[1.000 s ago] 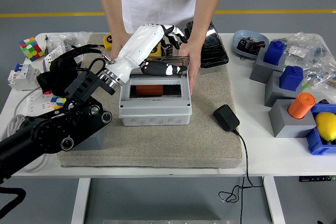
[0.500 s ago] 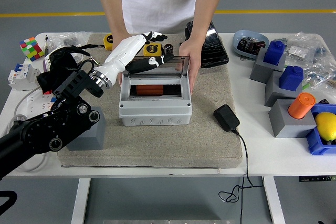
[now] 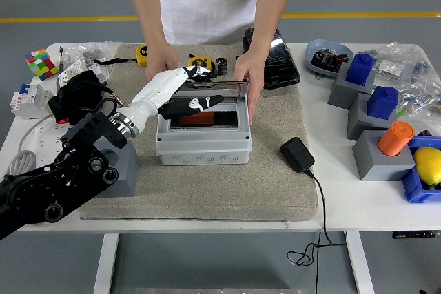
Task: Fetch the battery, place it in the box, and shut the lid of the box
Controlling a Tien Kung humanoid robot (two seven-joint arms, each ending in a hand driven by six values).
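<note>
text: none legible | tape measure [image 3: 200, 64]: mark, possibly "5", too blurred

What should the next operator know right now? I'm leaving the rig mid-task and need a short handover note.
Left hand: over the grey box, fingers relaxed on the clear lid, holding nothing. Right hand: out of view.
Orange battery: lying inside the box.
A person's hands steady the box from the far side.
Done: battery fetched and placed.
Left: lid is partly lowered; push it fully shut.
</note>
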